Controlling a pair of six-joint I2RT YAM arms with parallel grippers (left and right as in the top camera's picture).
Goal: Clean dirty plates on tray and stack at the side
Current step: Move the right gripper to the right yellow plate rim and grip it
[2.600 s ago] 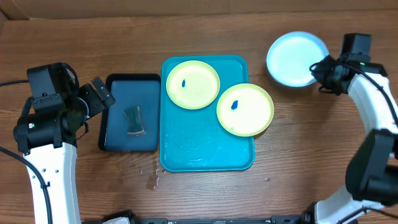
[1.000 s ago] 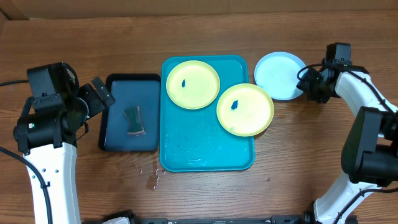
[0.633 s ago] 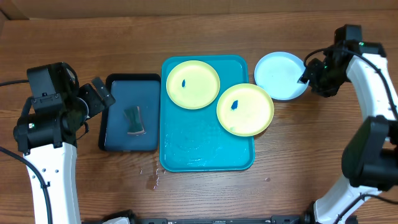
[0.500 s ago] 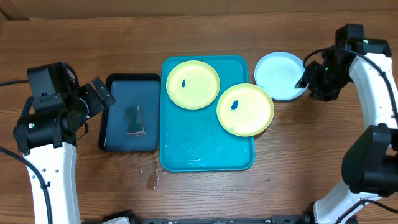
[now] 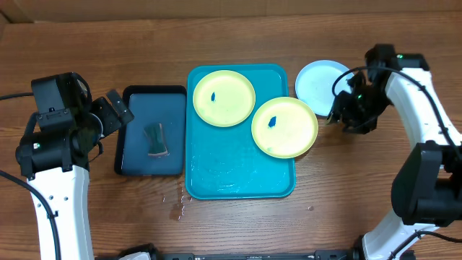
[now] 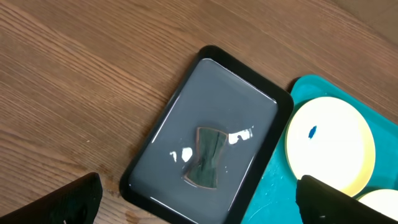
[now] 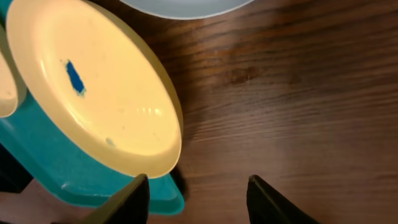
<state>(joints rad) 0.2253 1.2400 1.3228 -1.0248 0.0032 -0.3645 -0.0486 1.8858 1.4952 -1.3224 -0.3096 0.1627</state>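
Overhead: turquoise tray point(image 5: 238, 180) mid-table. Three plates: rear plate point(image 5: 224, 97) inside tray, front plate point(image 5: 284, 127) overhanging its right rim, pale plate point(image 5: 321, 78) on table beyond. Two blue smudges. Dark tray point(image 5: 133, 162) at left holds one pad point(image 5: 155, 139).
Wrist views only: right gripper point(image 7: 196, 198) jaws apart, bare wood between, beside front plate's edge. Left gripper point(image 6: 202, 202) spread wide, empty.

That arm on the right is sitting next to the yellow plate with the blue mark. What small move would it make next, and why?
Probably ease the right gripper toward the plate and close on its rim. That plate carries a blue smudge, its rim overhangs the right edge of the tray, and the jaws stand open just beside it with nothing in them.
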